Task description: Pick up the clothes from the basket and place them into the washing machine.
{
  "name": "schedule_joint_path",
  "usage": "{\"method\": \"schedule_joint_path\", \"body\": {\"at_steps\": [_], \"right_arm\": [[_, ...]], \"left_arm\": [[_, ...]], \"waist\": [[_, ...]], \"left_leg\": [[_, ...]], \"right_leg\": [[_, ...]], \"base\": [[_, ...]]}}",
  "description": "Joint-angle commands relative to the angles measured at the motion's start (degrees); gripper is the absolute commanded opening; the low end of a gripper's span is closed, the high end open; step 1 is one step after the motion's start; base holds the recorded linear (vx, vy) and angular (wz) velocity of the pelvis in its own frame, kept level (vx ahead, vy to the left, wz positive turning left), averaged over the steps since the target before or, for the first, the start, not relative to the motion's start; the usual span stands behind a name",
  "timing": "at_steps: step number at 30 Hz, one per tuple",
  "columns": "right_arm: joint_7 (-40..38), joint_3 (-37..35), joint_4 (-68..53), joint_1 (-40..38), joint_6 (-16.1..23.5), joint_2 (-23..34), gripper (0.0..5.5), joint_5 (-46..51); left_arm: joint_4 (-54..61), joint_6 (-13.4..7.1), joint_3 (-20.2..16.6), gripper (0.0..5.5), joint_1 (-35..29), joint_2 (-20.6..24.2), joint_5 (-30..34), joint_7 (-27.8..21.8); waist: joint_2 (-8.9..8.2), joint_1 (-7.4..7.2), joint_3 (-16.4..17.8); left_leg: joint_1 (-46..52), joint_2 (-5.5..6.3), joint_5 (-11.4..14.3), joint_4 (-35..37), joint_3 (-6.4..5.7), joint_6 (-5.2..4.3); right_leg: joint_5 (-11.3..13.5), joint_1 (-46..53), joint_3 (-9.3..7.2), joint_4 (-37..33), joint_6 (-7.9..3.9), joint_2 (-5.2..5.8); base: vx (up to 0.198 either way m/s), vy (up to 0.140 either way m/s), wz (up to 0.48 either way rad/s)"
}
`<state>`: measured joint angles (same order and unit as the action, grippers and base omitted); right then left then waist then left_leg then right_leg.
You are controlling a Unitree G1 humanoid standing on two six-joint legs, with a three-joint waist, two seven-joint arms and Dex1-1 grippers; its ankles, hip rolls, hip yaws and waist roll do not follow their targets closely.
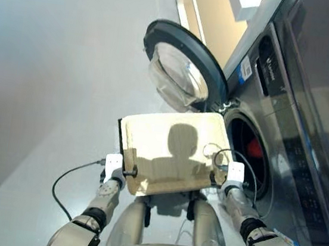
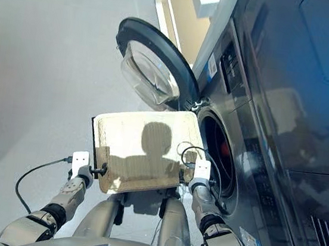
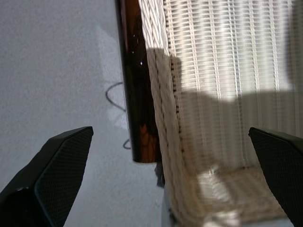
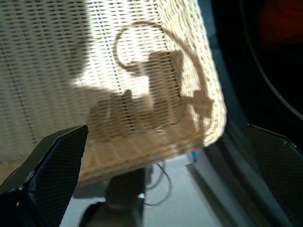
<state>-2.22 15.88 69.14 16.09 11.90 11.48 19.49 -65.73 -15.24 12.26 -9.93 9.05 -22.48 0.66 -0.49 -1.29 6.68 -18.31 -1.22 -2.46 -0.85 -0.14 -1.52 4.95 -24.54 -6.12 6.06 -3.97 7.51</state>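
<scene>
1. Basket [image 1: 172,154]: pale woven tray, looks empty in every view, only shadow on its weave. It sits just in front of the robot, right edge beside the porthole.
2. Clothes: an orange-red garment [image 1: 255,149] shows inside the dark drum; navy and black pieces can't be made out, maybe deeper in.
3. Washing machine [image 2: 238,108]: dark grey front-loader on the robot's right, glass door [image 1: 183,71] swung wide open over the basket's far end.
4. Left gripper [image 3: 165,179]: fingers spread apart, nothing held, at the basket's left rim. Right gripper [image 4: 161,179]: fingers apart too, empty, at the basket's right corner near the drum opening.
5. Step, judged: loading seems done or nearly so. Next move calls for confirming no garment is left, then likely drawing the arms back clear of the door.
6. Labels: blue sticker [image 1: 246,68] on the machine front; text too small to read.
</scene>
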Motion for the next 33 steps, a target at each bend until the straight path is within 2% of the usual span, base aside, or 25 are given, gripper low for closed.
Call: {"method": "schedule_joint_path", "body": {"at_steps": [1,3,6,10,17,33], "right_arm": [[0.75,-1.17,1.32,-1.76,-0.68,-0.22,5.5,-4.23],[1.11,-1.29,2.57,-3.24,-1.23,-0.16,5.5,-5.92],[1.58,-1.27,4.35,-5.09,-2.16,-0.36,5.5,-8.83],[2.32,-3.26,4.0,-8.09,-2.24,-0.9,5.5,-7.54],[3.06,-3.39,4.64,-10.83,-2.54,-2.22,5.5,-7.57],[3.82,-3.78,6.29,-11.81,-3.12,-2.37,5.5,-7.45]], "left_arm": [[-1.1,-0.27,-2.58,5.5,-0.25,1.3,3.84,-1.02],[-1.69,0.13,-2.33,5.5,0.68,1.27,5.7,-1.38],[-2.99,0.89,-2.57,5.5,2.13,0.99,8.11,-1.93],[-3.82,1.16,-2.81,5.5,4.05,0.64,10.96,-2.27],[-4.69,1.04,-3.09,5.5,5.5,0.63,12.98,-2.43],[-4.68,1.47,-1.14,5.5,6.15,-0.4,14.19,-3.46]], "waist": [[-1.33,0.56,-0.53],[-1.29,0.65,-1.6],[-1.52,0.95,-2.98],[-1.46,0.83,-5.76],[-1.77,0.47,-7.53],[-1.48,0.31,-9.48]], "left_leg": [[4.18,-0.26,3.42,-2.65,2.26,-2.4],[6.35,-0.26,3.53,-2.21,2.05,-2.36],[9.63,-0.62,3.8,-1.42,2.5,-2.18],[13.8,-0.72,3.5,1.24,3.08,-2.12],[17.24,-0.75,2.71,3.99,4.29,-2.04],[21.43,-0.96,4.4,3.33,3.99,-1.84]], "right_leg": [[-0.33,7.83,-0.36,-4.42,-5.09,0.56],[-0.76,10.04,-0.74,-5.15,-5.2,0.42],[-1.51,13.33,-1.48,-5.61,-5.06,0.14],[-1.53,16.96,-1.77,-7.76,-5.43,-0.08],[-1.66,19.75,-1.3,-8.64,-5.6,-0.78],[-3.72,24.36,-1.23,-8.55,-5.14,-1.4]], "base": [[0.0,0.0,0.0],[0.03,0.019,0.043],[0.035,0.022,0.063],[0.027,0.046,-0.028],[0.007,0.004,-0.004],[0.007,0.001,-0.005]]}}
